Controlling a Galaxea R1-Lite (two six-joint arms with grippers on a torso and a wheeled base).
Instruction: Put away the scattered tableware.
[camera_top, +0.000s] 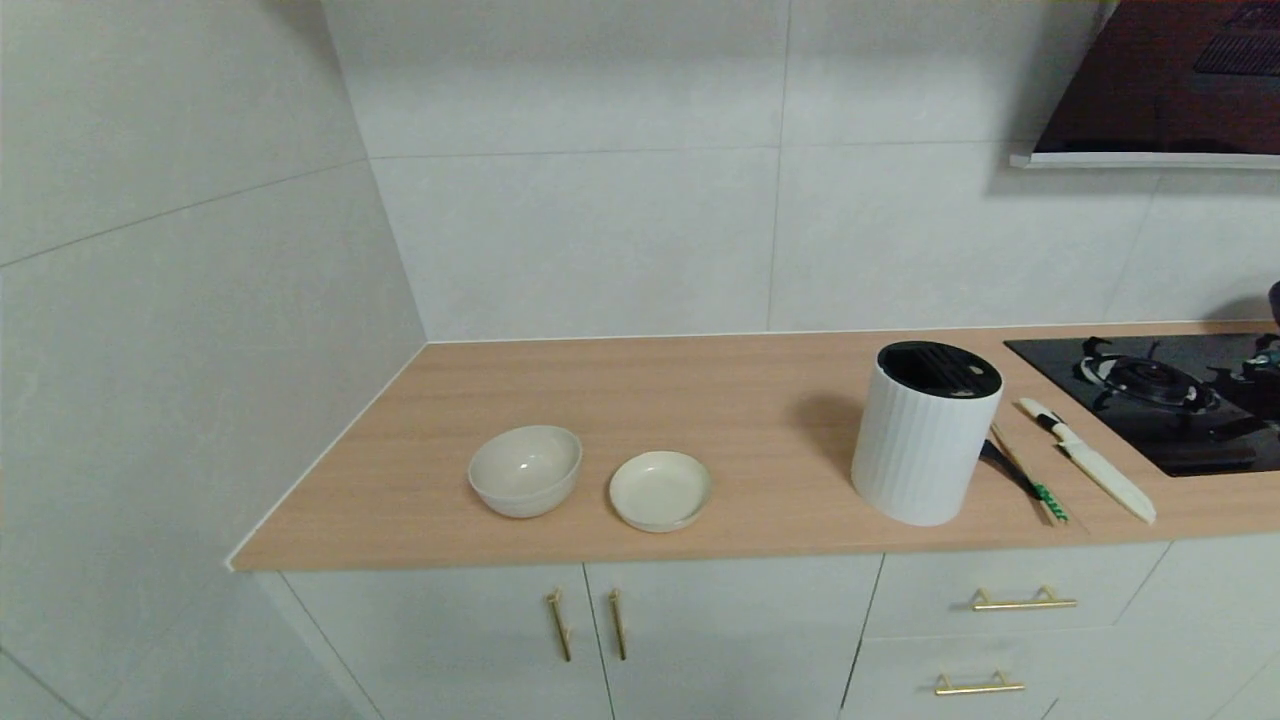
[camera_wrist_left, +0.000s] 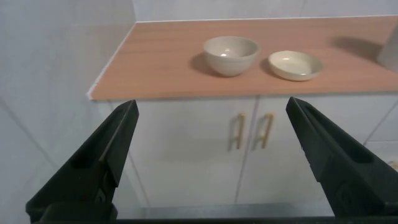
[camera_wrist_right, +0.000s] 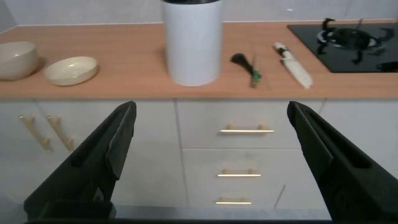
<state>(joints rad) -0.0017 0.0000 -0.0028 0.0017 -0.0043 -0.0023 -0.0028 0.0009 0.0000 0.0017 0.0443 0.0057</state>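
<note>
A cream bowl (camera_top: 526, 469) and a shallow cream dish (camera_top: 660, 489) sit side by side near the front edge of the wooden counter (camera_top: 640, 400). To their right stands a white ribbed utensil holder (camera_top: 925, 430) with a black slotted top. Beside it lie a black-handled utensil with chopsticks (camera_top: 1025, 478) and a white-handled knife (camera_top: 1090, 460). My left gripper (camera_wrist_left: 211, 134) hangs open below counter height, facing the cupboard doors, with the bowl (camera_wrist_left: 231, 55) and dish (camera_wrist_left: 295, 65) beyond. My right gripper (camera_wrist_right: 211, 134) is open too, facing the drawers, the holder (camera_wrist_right: 193, 40) and knife (camera_wrist_right: 292, 63) above.
A black gas hob (camera_top: 1160, 395) is set into the counter at the right, under a range hood (camera_top: 1160, 90). Tiled walls close the back and left. White cupboard doors (camera_top: 590, 640) and drawers (camera_top: 1020, 600) with gold handles lie below the counter.
</note>
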